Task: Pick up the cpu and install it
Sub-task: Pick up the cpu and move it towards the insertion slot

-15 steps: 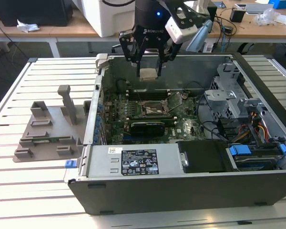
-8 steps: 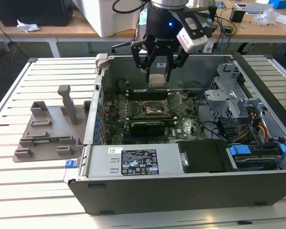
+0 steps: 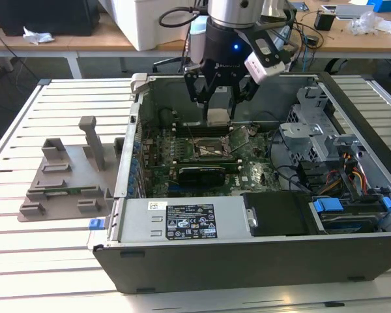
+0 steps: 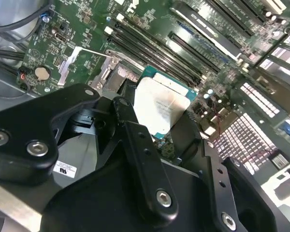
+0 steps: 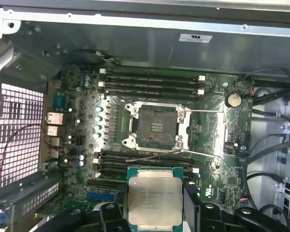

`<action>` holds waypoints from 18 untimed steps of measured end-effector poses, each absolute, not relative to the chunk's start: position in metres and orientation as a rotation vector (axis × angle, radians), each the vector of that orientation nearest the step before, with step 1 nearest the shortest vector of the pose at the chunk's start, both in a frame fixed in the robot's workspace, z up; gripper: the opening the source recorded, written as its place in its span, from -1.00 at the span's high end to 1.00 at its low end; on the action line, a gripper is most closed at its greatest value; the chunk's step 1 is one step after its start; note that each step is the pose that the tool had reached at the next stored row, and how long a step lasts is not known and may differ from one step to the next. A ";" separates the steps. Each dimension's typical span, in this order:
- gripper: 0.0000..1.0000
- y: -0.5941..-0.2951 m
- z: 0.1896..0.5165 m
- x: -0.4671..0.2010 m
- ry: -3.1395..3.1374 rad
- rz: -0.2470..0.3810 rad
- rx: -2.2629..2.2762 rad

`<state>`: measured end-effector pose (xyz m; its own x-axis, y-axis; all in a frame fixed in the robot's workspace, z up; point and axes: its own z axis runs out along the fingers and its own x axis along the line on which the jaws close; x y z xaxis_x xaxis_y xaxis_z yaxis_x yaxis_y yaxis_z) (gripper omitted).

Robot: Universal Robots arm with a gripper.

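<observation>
The cpu [image 5: 153, 198], a flat silvery square with a thin green rim, is held between my black gripper's fingers [image 5: 113, 205]. The exterior view shows the gripper [image 3: 219, 119] shut on the cpu [image 3: 218, 117], hovering inside the open computer case above the motherboard [image 3: 182, 163]. The second wrist view has the cpu [image 4: 162, 107] gripped at its edges, above the board. The dark metal-framed socket [image 5: 155, 126] lies uncovered, its load plate swung aside, a little way from the held chip. In the exterior view the socket [image 3: 212, 152] sits just below and in front of the gripper.
Memory slots [image 5: 150, 82] flank the socket on both sides. A coin battery [image 5: 233, 100] and cables [image 5: 270, 140] lie to one side. In the exterior view, drive cage and wiring [image 3: 326, 156] fill the case's right, a grey plastic shroud [image 3: 68, 176] rests on the slatted table at left.
</observation>
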<state>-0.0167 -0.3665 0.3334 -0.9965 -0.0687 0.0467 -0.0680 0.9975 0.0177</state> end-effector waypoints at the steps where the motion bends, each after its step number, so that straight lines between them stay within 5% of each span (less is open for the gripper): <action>1: -0.08 -0.365 0.330 -0.016 -3.092 -0.025 0.106; 18: -0.08 -0.347 0.305 -0.006 -3.092 -0.025 0.109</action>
<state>-0.0063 -0.3468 0.3049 -0.9964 -0.0707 0.0467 -0.0700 0.9974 0.0176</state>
